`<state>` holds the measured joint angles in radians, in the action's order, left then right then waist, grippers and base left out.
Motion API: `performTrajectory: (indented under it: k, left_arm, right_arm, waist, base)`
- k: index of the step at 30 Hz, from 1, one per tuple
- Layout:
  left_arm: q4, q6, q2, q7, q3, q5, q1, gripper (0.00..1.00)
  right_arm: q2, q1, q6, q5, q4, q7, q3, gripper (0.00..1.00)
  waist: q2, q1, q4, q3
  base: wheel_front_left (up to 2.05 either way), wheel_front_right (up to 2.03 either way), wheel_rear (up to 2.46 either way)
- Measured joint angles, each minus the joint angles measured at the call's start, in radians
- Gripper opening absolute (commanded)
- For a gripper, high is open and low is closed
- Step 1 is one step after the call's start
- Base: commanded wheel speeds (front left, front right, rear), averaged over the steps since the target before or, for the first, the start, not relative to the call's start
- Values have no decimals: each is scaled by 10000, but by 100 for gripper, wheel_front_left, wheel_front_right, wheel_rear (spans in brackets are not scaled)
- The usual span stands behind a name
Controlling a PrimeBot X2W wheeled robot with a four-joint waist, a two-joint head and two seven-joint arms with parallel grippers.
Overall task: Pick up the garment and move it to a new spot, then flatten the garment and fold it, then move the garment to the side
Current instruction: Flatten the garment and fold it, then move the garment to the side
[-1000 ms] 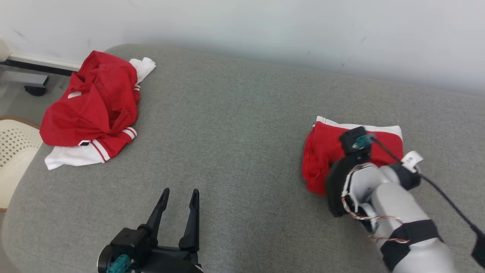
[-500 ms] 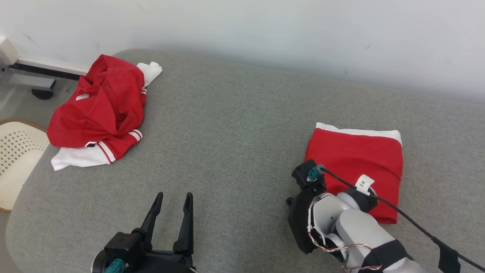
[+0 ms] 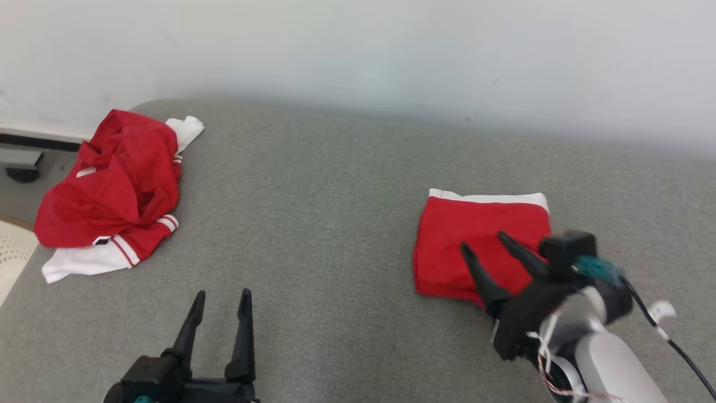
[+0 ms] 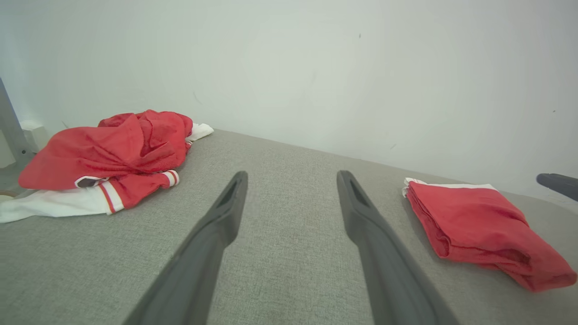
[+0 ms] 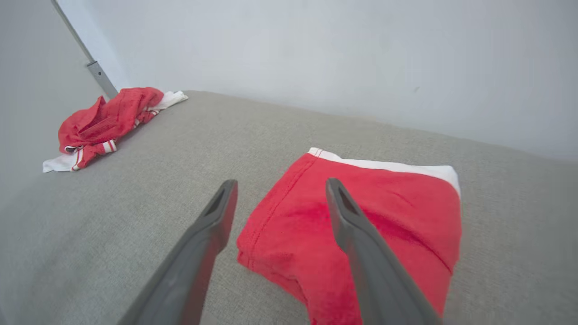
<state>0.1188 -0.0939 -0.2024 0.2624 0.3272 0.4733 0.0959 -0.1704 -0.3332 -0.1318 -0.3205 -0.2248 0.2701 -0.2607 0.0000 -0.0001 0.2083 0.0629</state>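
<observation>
The garment (image 3: 475,240) is red with a white band along its far edge and lies folded in a neat rectangle on the right of the grey cushion (image 3: 313,224). My right gripper (image 3: 482,240) hovers just above its near edge, open, with nothing between the fingers. In the right wrist view the garment (image 5: 384,203) lies under and beyond the open right gripper (image 5: 281,182). My left gripper (image 3: 222,293) stands open and empty at the lower left, far from the garment (image 4: 474,221), with the left gripper (image 4: 291,174) over bare cushion.
A crumpled red and white pile of clothing (image 3: 112,184) sits at the cushion's far left corner. A pale wall runs behind. A cream perforated chair (image 3: 8,246) shows past the left edge. Bare cushion lies between the two garments.
The right gripper has opened, lifted off the folded garment and drawn back to its near edge. The garment stays folded on the cushion. The head camera has shifted.
</observation>
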Motion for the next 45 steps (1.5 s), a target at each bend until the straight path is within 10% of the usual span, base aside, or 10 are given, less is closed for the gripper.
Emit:
performTrajectory:
  k: [15,45]
  left_arm:
    - [-476,780,140,0,-1653,-1083,-1200,100]
    - [527,2096,963,0,-2667,-2100,-1668,100]
  right_arm:
    - [1020,3356,0,802,1918,-2811,2755,100]
    - [1191,3687,0,970,376,-3064,3386,100]
  waist:
    - [0,-1,-1006,-767]
    - [-1,1,-1345,-1006]
  base:
    - [0,0,0]
    - [0,0,0]
